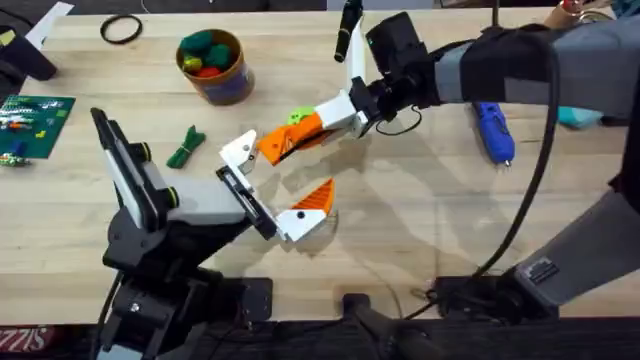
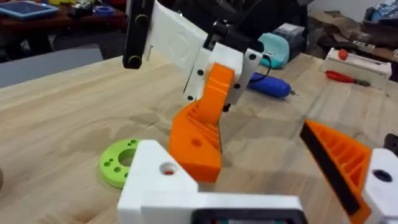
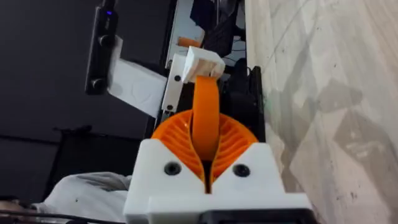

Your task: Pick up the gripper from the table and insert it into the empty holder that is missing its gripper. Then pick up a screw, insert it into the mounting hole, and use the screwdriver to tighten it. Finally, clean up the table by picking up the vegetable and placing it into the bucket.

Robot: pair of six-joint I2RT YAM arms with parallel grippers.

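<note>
My right gripper (image 1: 312,128) is shut on the gripper, an orange ribbed finger piece (image 1: 285,143) (image 2: 196,142) (image 3: 206,118). It holds that piece beside the bare white holder (image 1: 240,152) (image 2: 157,180) of my left gripper (image 1: 278,176), which stands open; whether the piece sits in the holder I cannot tell. The left arm's other finger carries its orange pad (image 1: 316,197) (image 2: 339,158). A lime-green disc (image 1: 297,116) (image 2: 118,163) lies on the table just behind. The blue screwdriver (image 1: 493,131) (image 2: 268,85) lies at the right. The dark green vegetable (image 1: 185,147) lies left of centre, and the bucket (image 1: 236,82) stands behind it.
Round toys fill the bucket. A green circuit board (image 1: 35,122) lies at the left edge and a black ring (image 1: 120,30) at the back left. A teal object (image 1: 577,117) sits past the screwdriver. My right arm's black and white wrist camera stands at the back centre.
</note>
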